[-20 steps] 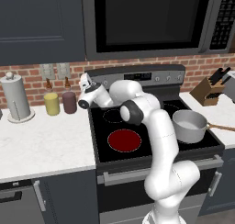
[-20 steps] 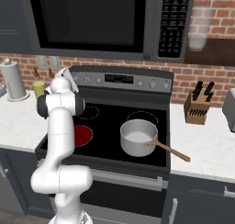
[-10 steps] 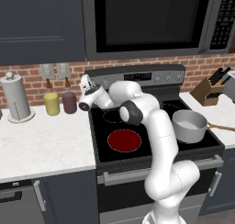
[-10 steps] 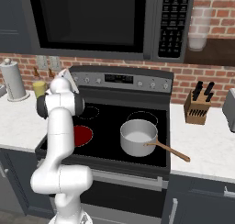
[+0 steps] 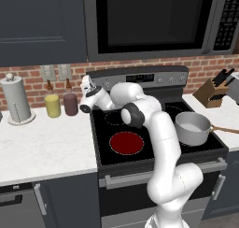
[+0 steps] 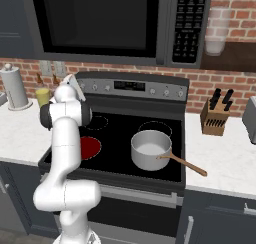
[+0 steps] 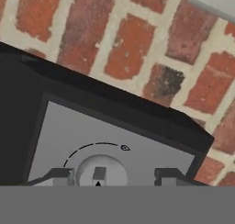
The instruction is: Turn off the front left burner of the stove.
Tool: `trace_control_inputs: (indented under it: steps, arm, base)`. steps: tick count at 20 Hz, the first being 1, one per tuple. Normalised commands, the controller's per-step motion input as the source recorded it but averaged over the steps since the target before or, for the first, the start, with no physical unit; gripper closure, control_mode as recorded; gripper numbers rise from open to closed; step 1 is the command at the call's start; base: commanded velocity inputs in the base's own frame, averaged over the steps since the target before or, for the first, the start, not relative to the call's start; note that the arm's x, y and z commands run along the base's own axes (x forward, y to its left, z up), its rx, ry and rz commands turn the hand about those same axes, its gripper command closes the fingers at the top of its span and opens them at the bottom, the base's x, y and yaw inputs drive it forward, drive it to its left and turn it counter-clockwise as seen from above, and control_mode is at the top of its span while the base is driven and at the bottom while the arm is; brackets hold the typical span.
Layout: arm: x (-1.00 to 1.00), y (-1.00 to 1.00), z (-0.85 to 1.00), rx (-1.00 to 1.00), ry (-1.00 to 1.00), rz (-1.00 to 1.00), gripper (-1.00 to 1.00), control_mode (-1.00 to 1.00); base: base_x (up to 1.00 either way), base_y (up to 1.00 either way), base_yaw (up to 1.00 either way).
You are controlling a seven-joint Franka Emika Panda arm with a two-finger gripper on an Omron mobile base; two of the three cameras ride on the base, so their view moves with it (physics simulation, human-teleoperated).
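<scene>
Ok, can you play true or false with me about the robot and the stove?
1. The front left burner is glowing red. True.
2. The pot sits on the front left burner. False: it sits on the stove's right side, away from the red disc.
3. In the hand view, a round knob lies between the gripper's fingertips. True.
4. The gripper is down by the oven handle. False: it is up at the back panel's left end.
5. A knife block stands on the counter right of the stove. True.
</scene>
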Motion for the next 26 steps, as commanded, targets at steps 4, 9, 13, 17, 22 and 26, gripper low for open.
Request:
trace_control_inputs:
  steps: [4, 9, 13, 17, 22, 26]
  arm:
    - [0.31, 0.0, -0.01, 0.0, 0.0, 0.0, 1.0, -1.0]
    - [0.26, 0.0, -0.03, 0.0, 0.0, 0.0, 1.0, -1.0]
    - [0.05, 0.0, -0.11, -0.01, -0.05, 0.0, 1.0, -1.0]
    - [-0.01, 0.0, -0.19, -0.03, -0.12, 0.0, 1.0, -1.0]
    - [-0.06, 0.0, -0.23, -0.04, -0.16, 0.0, 1.0, -1.0]
    - [0.0, -0.01, -0.07, 0.0, -0.05, 0.0, 1.0, -1.0]
  base:
    - [0.0, 0.0, 0.0]
    - [0.0, 0.0, 0.0]
    - [0.0, 0.0, 0.0]
    - [0.0, 0.0, 0.0]
    - [0.0, 0.0, 0.0]
    - [0.0, 0.0, 0.0]
